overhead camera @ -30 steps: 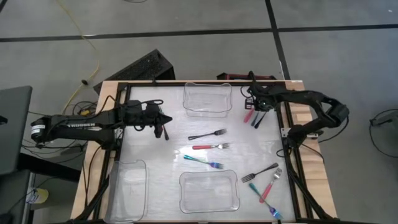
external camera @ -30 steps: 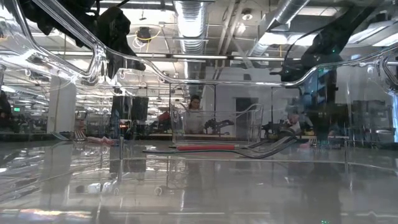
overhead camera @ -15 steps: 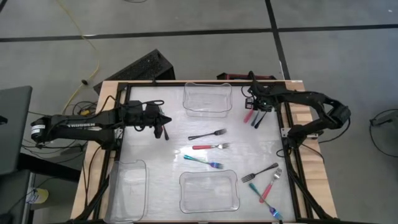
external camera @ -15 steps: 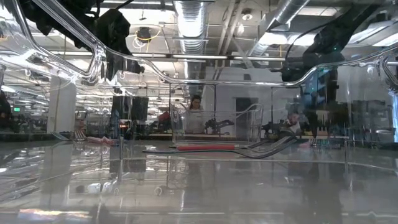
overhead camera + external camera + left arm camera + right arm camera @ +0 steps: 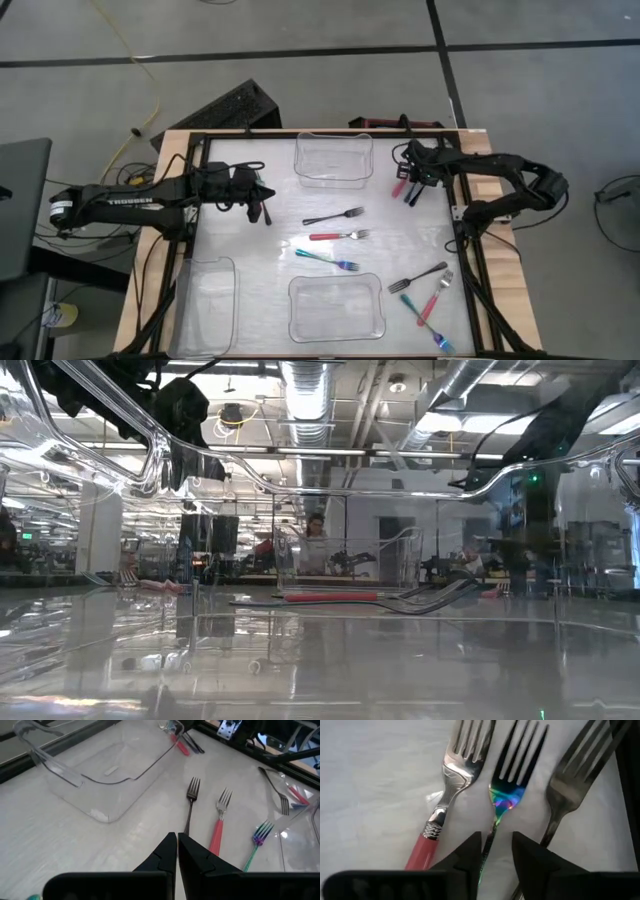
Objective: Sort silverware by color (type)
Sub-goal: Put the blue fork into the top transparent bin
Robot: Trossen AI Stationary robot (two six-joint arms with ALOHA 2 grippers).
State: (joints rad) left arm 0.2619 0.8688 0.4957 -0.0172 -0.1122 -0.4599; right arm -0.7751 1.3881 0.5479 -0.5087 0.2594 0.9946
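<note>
The right pincer (image 5: 496, 851) stood parted astride the iridescent fork's (image 5: 506, 795) handle, whose long axis ran straight ahead, tines away; the left pincer (image 5: 177, 851) hung pressed together

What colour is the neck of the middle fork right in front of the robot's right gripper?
Rainbow-shiny: the middle fork shimmers blue, green and purple, clearest in the right wrist view.

At least three each of red-handled forks (image 5: 339, 236), iridescent teal forks (image 5: 327, 258) and dark forks (image 5: 333, 216); three clear bins (image 5: 334, 160).
</note>
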